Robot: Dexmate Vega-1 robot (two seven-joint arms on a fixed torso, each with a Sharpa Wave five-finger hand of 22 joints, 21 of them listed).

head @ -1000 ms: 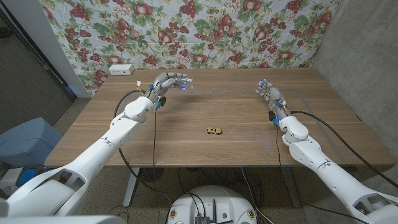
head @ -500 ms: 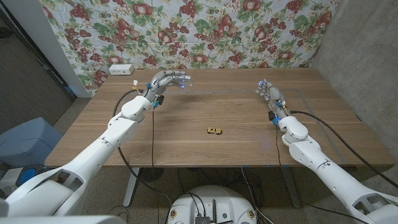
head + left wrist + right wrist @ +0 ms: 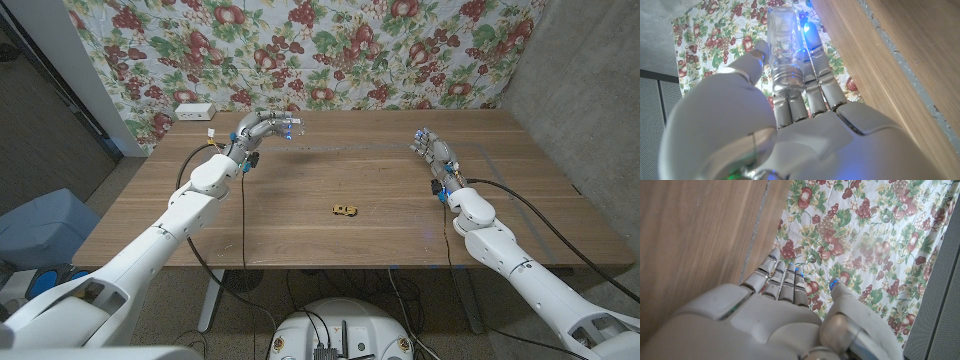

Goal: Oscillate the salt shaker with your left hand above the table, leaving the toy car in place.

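Observation:
My left hand (image 3: 262, 129) is raised over the table's far left part and grips a clear glass salt shaker (image 3: 287, 125). In the left wrist view the shaker (image 3: 783, 45) lies along the fingers (image 3: 812, 95) with the thumb against its side. A small yellow toy car (image 3: 345, 210) sits on the wooden table (image 3: 330, 250) near the middle, well apart from both hands. My right hand (image 3: 435, 152) stands at the table's far right with fingers extended and nothing in it; the right wrist view shows its fingers (image 3: 782, 282) close together and the thumb apart.
A white box (image 3: 194, 111) sits at the table's far left corner. A floral cloth (image 3: 320, 50) hangs behind the table. Grey tape lines (image 3: 370, 151) run across the far part of the tabletop. Cables trail along both arms.
My left hand with the shaker has edged slightly up and to the left over the last second. The toy car and my right hand have stayed put.

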